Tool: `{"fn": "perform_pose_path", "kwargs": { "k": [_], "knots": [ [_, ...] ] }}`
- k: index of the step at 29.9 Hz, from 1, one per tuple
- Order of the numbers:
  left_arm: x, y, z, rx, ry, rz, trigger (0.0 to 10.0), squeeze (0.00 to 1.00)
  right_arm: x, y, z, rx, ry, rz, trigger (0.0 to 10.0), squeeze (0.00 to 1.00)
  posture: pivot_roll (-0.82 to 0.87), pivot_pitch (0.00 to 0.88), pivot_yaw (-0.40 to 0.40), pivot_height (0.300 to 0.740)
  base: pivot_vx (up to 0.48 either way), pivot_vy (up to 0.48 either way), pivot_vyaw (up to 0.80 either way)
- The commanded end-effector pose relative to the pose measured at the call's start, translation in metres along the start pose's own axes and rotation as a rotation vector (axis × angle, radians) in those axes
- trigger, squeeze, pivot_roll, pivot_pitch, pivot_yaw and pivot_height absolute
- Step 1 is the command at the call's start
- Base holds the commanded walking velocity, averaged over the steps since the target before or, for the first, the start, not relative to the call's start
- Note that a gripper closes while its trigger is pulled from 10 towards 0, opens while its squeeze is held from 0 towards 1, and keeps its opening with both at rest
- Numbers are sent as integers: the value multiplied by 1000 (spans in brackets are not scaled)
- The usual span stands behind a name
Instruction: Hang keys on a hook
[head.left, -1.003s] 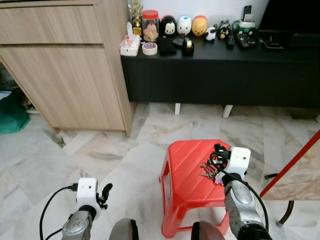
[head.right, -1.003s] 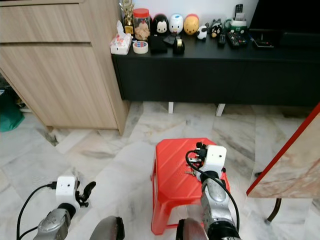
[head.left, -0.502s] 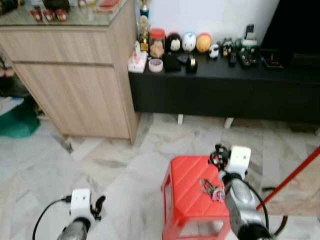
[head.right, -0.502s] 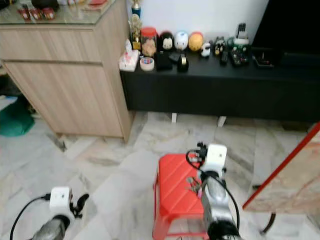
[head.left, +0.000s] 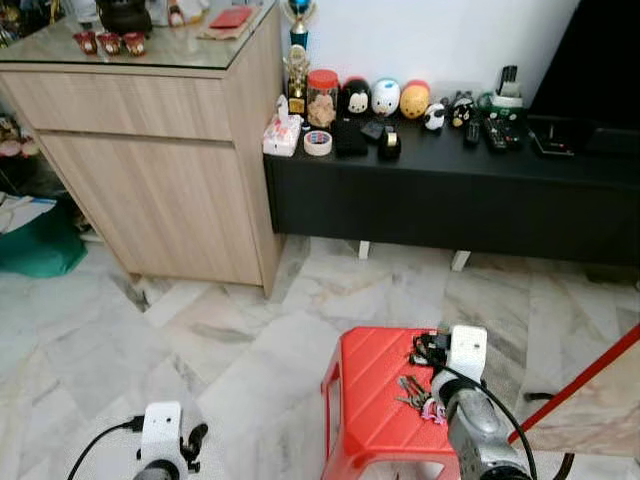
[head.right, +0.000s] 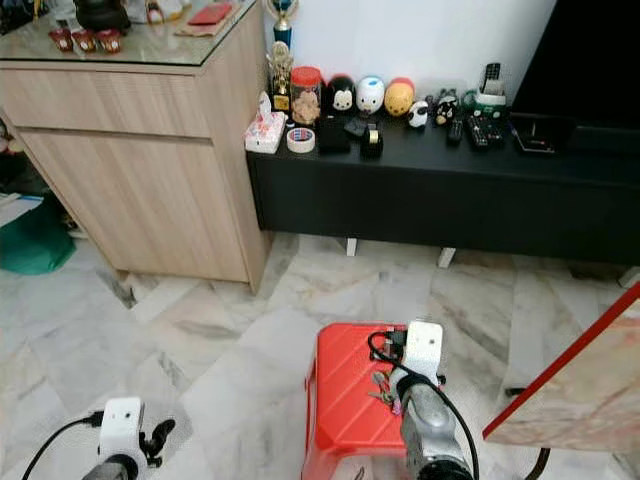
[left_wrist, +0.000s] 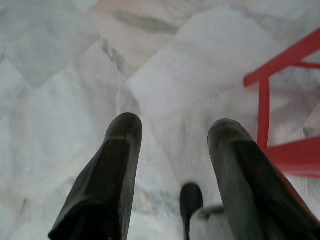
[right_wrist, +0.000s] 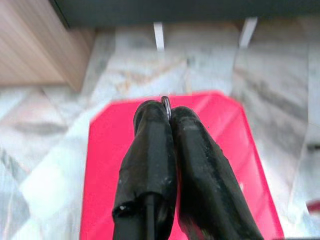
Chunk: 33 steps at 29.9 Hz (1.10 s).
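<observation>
My right gripper hovers over a red plastic stool on the marble floor. In the right wrist view its fingers are pressed together, with a thin metal key ring pinched at their tips. A bunch of keys with a pink tag shows over the stool top just below that gripper. My left gripper hangs low at the left over bare floor. The left wrist view has its fingers spread wide with nothing between them.
A wooden cabinet stands at the back left. Beside it, a low black console carries figurines, tape and remotes. A red-edged stone tabletop juts in at the right. A green bag lies at the far left.
The camera has risen and tilted up, so the cabinet top has come into view. My right gripper stays shut over the stool with the keys beneath it.
</observation>
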<state>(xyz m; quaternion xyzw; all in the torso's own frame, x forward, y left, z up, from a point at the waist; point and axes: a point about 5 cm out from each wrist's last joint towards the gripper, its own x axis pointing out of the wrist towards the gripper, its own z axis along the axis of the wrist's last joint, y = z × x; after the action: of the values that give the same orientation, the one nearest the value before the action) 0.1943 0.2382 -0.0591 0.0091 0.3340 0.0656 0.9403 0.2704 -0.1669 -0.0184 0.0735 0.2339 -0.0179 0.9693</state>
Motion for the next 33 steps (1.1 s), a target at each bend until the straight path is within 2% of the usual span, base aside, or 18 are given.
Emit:
{"fn": "perform_pose_path", "kwargs": {
  "k": [1,12,29,33],
  "knots": [
    [-3,0,-11,0,50,4,10000,0,-2,-5,-5,-4,30,-20,10000,0,38,0,-34,740,0,0,0],
    [-7,-3,-22,-12,86,3,10000,0,1,-2,0,21,9,-23,10000,0,39,0,-30,740,-210,0,0],
    [-9,5,-27,-9,117,14,10000,0,7,1,16,30,-39,-18,10000,0,44,0,-24,740,-355,0,0],
    [-7,4,-20,-5,92,9,10000,0,10,2,23,37,-56,-14,10000,0,46,0,-22,740,-350,0,0]
  ]
}}
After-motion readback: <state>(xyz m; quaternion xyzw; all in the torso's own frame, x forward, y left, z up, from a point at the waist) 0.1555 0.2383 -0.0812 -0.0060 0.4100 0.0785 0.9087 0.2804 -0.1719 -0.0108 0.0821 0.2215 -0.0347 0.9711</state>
